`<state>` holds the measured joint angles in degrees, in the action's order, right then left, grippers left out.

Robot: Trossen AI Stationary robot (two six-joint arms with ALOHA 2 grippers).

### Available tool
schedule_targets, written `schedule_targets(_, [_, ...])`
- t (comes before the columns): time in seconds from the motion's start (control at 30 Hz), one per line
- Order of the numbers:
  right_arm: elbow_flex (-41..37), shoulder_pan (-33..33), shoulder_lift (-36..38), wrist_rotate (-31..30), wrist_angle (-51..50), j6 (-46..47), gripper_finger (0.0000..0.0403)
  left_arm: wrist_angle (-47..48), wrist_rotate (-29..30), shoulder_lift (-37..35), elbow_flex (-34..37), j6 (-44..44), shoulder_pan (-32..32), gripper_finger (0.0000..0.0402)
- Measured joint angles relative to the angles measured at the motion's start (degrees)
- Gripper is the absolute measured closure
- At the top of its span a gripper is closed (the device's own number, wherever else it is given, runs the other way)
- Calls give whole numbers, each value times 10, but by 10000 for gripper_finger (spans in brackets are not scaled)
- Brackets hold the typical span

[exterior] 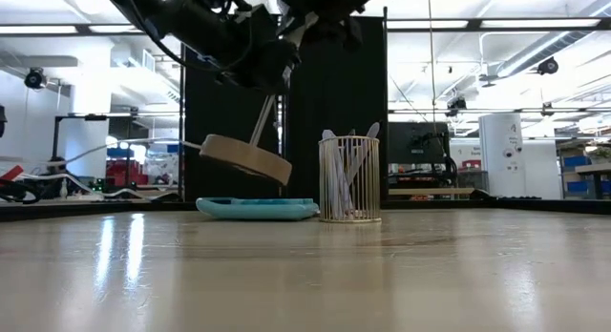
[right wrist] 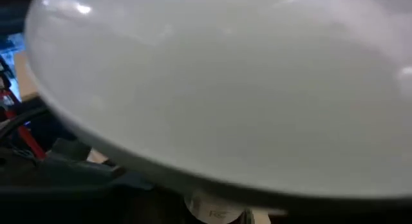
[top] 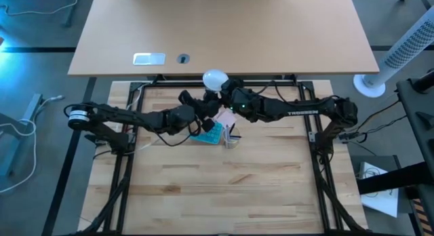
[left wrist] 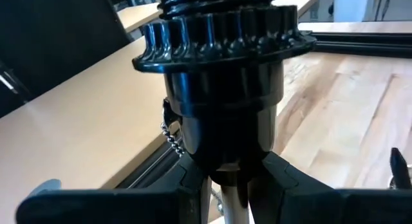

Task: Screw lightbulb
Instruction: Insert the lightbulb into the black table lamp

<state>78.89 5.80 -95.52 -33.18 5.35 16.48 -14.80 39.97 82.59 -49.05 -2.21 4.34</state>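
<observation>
The frosted white lightbulb hangs in the air over the table's far middle and fills the right wrist view. My right gripper is at it from the right, its fingers hidden by the globe. My left gripper comes from the left, shut on a small lamp. That lamp has a black ribbed socket, a thin stem and a round wooden disc. Whether the bulb's base sits in the socket does not show. My left gripper pinches the narrow lower end of the black socket, where the stem joins it, between its two fingers. The lamp is lifted clear of the table and tilted, its wooden disc hanging aslant below the gripper. My right gripper is at the lightbulb near its narrow neck, reaching roughly level from the table's right. The globe hides the fingers and the place of contact. The bulb is clear of the table.
A flat blue calculator lies on the table under the lamp's disc. A gold wire pen holder stands just right of it. The near half of the wooden table lies in front of them. A second desk stands beyond the far edge.
</observation>
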Motion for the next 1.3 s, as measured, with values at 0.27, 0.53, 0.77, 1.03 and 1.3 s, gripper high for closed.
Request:
schedule_targets(0.27, [-2,-7,21,71,-14,-40,175,-11,-19,-2,0,0,-7,338])
schedule_targets(0.53, [-1,-8,43,136,-13,-69,109,-39,-37,-3,0,-3,-18,338])
schedule_targets(0.77, [-1,-8,59,227,-20,-120,90,-43,-98,-18,0,-3,-26,338])
schedule_targets(1.03, [-1,-9,86,385,-27,-169,95,-57,-142,-33,0,-5,-63,338])
schedule_targets(1.3, [-1,-9,107,491,-43,-187,101,-59,-165,-46,1,3,-86,338])
